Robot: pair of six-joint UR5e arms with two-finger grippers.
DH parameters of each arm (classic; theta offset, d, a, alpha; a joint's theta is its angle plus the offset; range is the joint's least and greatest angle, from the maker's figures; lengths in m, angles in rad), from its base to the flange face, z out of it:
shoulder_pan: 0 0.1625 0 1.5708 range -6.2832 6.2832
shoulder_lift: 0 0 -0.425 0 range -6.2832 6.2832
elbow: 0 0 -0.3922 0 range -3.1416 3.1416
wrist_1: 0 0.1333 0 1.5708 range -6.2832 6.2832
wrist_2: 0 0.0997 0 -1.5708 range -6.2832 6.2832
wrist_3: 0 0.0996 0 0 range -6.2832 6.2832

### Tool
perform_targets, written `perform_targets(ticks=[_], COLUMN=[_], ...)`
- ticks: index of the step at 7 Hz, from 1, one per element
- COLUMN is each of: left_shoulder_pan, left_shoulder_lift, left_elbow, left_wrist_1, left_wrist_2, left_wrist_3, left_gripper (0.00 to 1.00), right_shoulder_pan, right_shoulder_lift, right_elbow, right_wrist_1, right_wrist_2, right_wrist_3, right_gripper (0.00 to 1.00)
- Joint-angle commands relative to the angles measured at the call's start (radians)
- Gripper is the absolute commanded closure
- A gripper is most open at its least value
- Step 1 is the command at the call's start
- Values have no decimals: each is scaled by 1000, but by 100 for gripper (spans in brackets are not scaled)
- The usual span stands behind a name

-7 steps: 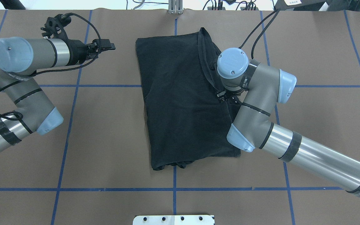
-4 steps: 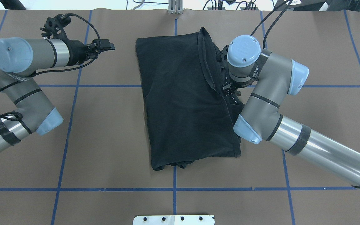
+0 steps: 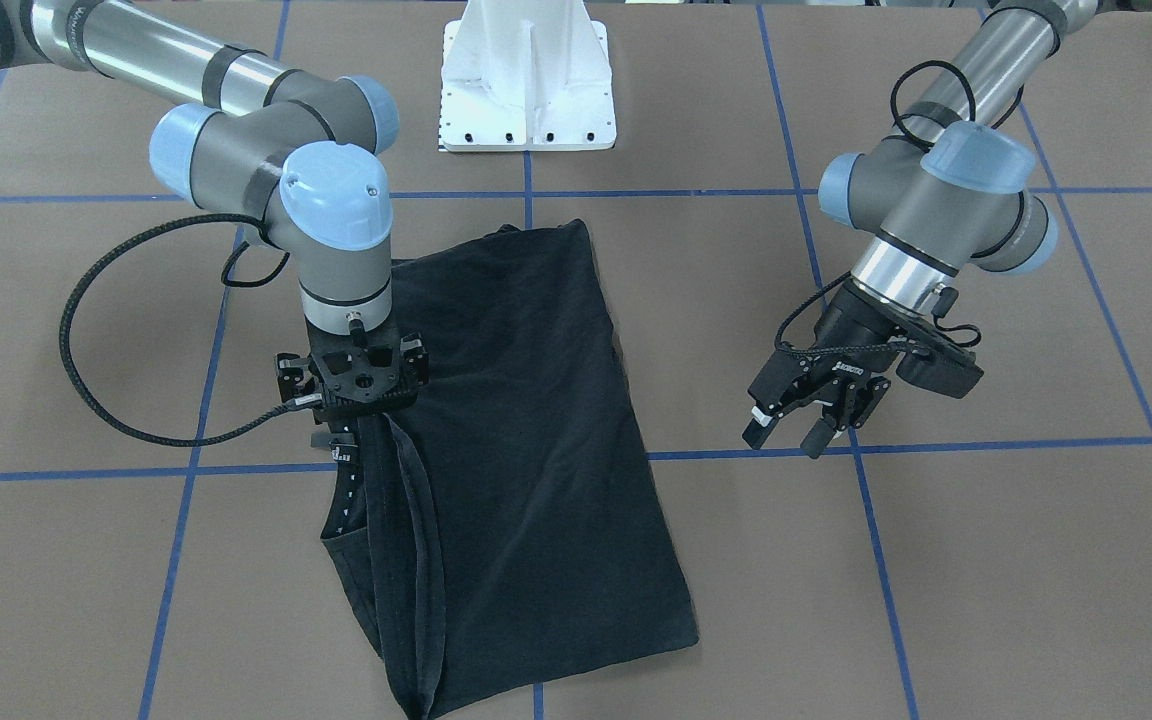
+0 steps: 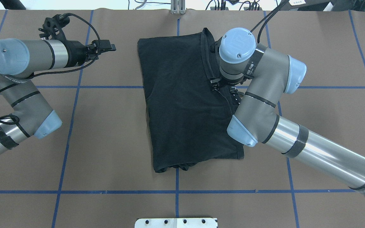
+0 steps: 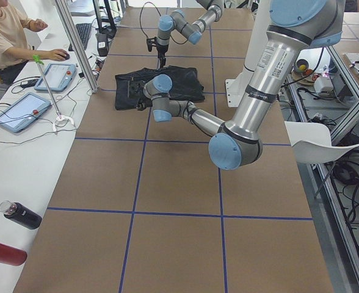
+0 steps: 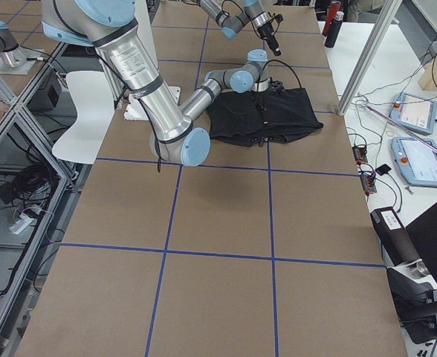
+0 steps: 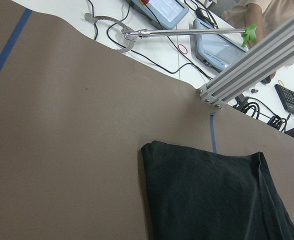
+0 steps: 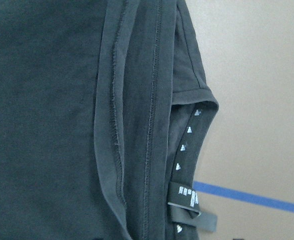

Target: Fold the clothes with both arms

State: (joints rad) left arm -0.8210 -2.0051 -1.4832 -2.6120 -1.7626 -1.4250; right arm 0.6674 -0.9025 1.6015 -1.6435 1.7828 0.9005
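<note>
The black T-shirt [image 4: 182, 104] lies folded into a tall rectangle at the table's middle, plain side up, also seen in the front view [image 3: 536, 430]. Its collar edge with a neck label [image 8: 187, 197] runs along the robot's right side. My right gripper [image 3: 336, 448] points straight down just over that collar edge [image 4: 215, 84]. Its fingers are mostly hidden under the wrist, but they are open. My left gripper [image 3: 801, 435] hovers over bare table off the shirt's left side [image 4: 109, 47], open and holding nothing. The left wrist view shows the shirt's far left corner [image 7: 212, 200].
The white pedestal base [image 3: 526, 90] stands at the robot's edge. Blue tape lines [image 4: 176, 191] grid the brown table. An operators' bench with tablets [image 5: 21, 110] and a seated person [image 5: 8, 36] lies past the far edge. Two bottles [image 5: 21, 215] rest on it.
The right arm rose and shifted slightly over the shirt's collar edge. The left arm shifted slightly outward. The shirt has not moved.
</note>
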Motion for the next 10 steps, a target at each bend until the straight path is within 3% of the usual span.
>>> perform_targets(ticks=[1,2,3,4,7,10], left_shoulder_pan=[5,8,10,10,11,26], left_shoulder_lift=[2,0,0,0,-1,0], left_elbow=[-6,-14,-14,-12,-17,-14], left_wrist_1=[-2,-2,-2,-2,-2,0], left_wrist_2=[2,6,8,9,9,37], left_wrist_3=[1,1,1,3,1,1], left_gripper=[8,8,8,8,8,8], right_shoulder_pan=[-53,-83,-112,-117,-173,-210], right_shoulder_lift=[-108,-134,-236,-330,-357,-363], right_elbow=[174,187,211,239,232,236], right_wrist_1=[2,70,206,328,340,332], right_wrist_2=[43,43,35,41,35,33], right_wrist_3=[487,728,908,973,1061,1075], right_gripper=[12,12,15,15,23,23])
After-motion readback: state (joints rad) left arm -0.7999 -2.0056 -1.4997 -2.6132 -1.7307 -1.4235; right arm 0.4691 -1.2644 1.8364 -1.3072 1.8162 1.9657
